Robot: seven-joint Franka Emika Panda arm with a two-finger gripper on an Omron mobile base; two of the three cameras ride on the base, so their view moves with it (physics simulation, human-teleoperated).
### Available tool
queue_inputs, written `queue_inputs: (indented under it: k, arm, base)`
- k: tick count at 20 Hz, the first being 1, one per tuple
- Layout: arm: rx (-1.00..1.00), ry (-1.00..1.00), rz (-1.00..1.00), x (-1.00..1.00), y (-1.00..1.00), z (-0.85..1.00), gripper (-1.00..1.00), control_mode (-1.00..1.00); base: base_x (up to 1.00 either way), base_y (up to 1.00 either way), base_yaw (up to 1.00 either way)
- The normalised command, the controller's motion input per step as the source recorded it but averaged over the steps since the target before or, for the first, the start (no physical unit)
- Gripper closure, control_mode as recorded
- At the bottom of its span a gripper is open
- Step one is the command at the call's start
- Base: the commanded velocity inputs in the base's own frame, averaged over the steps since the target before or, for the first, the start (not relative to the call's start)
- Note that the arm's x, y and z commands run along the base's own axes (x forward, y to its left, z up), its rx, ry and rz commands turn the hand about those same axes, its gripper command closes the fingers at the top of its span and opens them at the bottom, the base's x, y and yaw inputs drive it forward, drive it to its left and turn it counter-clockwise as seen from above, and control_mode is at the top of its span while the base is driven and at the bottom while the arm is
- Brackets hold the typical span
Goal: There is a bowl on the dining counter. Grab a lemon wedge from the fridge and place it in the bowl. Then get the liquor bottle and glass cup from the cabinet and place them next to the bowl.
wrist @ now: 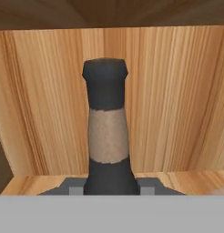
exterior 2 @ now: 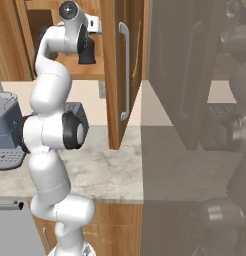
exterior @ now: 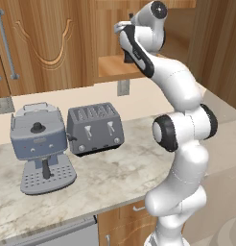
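Note:
The liquor bottle (wrist: 107, 132) is dark with a tan band on its neck. It stands upright on the wooden cabinet shelf (wrist: 36, 184), right in front of the hand camera. My gripper (wrist: 109, 187) is shut on the bottle's upper body, with a grey fingertip (wrist: 70, 189) pressed against each side. From the base cameras, the arm reaches up into the open upper cabinet, and the gripper (exterior: 128, 56) (exterior 2: 88, 54) sits just above the shelf. The bowl, lemon wedge and glass cup are out of view.
The cabinet door (exterior 2: 117, 75) hangs open to the right of the arm. A grey coffee machine (exterior: 38, 144) and a toaster (exterior: 95, 127) stand on the marble counter (exterior: 115, 173) below. The cabinet's back wall (wrist: 177, 100) is close behind the bottle.

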Motion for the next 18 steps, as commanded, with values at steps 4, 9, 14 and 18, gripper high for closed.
queue_inputs:
  k: [4,9,14,18]
  arm:
    - [0.0,0.0,0.0,-1.0,0.0,0.0,1.0,-1.0]
    - [0.02,0.0,0.0,-1.0,0.0,0.0,1.0,-1.0]
    - [0.03,0.0,0.0,-1.0,0.0,0.0,1.0,-1.0]
    - [0.01,0.0,0.0,-1.0,0.0,0.0,1.0,-1.0]
  base:
    - [0.0,0.0,0.0]
    - [0.0,0.0,0.0]
    - [0.0,0.0,0.0]
    - [0.0,0.0,0.0]
